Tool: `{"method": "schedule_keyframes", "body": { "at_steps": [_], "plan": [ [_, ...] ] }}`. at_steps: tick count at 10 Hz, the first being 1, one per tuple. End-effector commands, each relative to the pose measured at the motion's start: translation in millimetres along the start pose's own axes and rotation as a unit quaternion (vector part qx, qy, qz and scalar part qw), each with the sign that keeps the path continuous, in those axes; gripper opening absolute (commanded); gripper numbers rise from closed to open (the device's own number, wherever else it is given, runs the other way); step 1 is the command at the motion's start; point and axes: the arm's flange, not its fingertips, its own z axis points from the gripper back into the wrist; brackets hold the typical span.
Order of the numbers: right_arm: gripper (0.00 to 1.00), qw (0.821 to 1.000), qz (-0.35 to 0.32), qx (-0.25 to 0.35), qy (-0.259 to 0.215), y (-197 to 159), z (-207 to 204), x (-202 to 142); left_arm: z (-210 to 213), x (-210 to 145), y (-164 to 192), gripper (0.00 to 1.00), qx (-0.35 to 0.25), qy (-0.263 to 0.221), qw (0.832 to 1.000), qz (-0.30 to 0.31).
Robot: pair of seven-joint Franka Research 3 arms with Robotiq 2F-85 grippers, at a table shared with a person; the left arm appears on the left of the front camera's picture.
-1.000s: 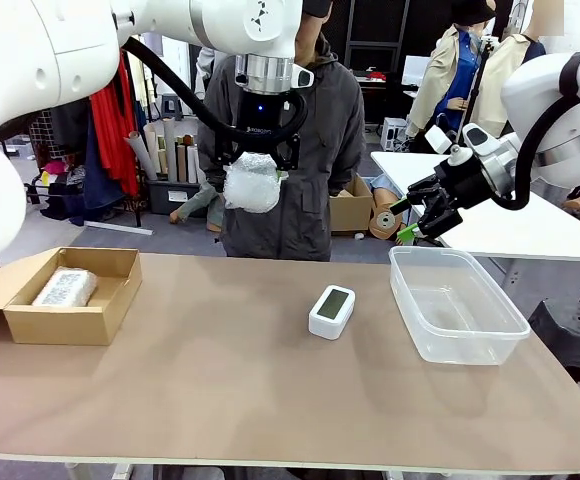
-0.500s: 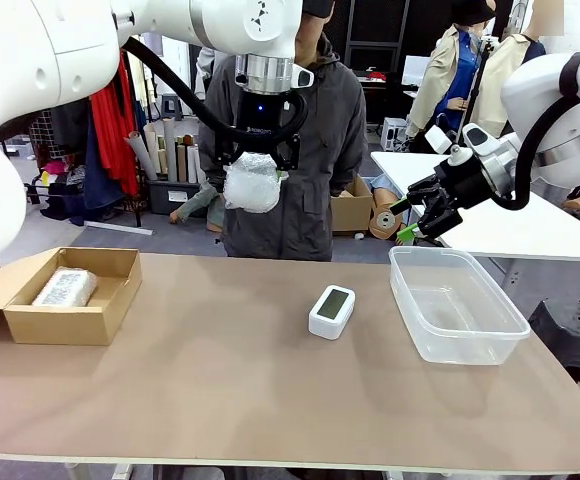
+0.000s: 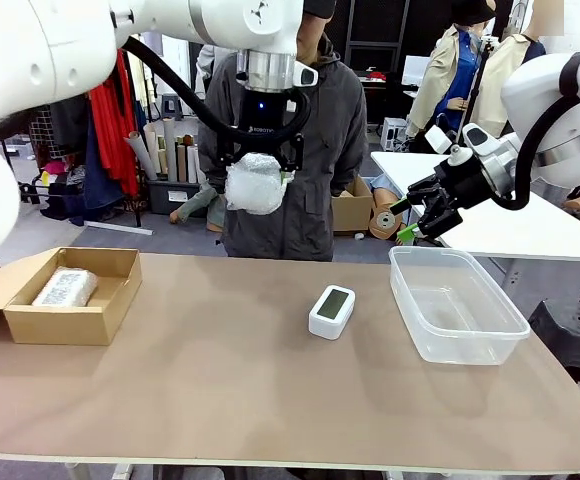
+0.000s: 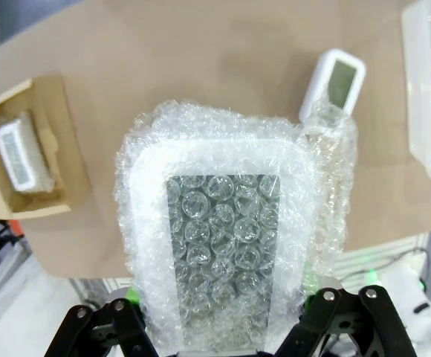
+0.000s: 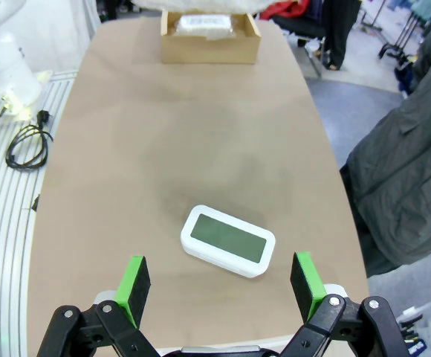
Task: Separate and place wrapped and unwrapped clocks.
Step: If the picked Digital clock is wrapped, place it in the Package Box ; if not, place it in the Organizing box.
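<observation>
While one bundle [image 3: 65,287] sits in the box [image 3: 70,325], left hand [image 3: 257,160] grips another bundle [image 3: 255,190], right hand [image 3: 408,222] open.

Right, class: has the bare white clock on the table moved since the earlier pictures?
No. The bare clock lies in the same spot, with the same gap to the clear tub beside it.

Clamped in my left pincer [image 3: 258,168], the bubble-wrapped bundle [image 4: 230,238] looks crinkly, glossy plastic; below it the bare clock [image 3: 331,311] is smooth matt plastic, the table [image 3: 220,390] dull brown.
</observation>
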Motion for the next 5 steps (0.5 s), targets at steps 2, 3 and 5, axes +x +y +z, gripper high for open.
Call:
{"method": "schedule_keyframes", "body": {
  "at_steps": [2,3,5],
  "plan": [
    [1.0,1.0,0.004,-0.004,0.002,0.5,1.5,0.7,36.6,-36.7,47.9,0.0,-0.039,0.004,0.998,-0.039],
    [1.0,1.0,0.004,-0.004,0.002,0.5,1.5,0.7,44.5,-46.7,61.7,0.0,-0.044,0.017,0.998,-0.052],
    [1.0,1.0,0.004,-0.004,0.002,0.5,1.5,0.7,52.1,-65.0,89.1,0.0,-0.03,0.042,0.995,-0.082]
  ]
}}
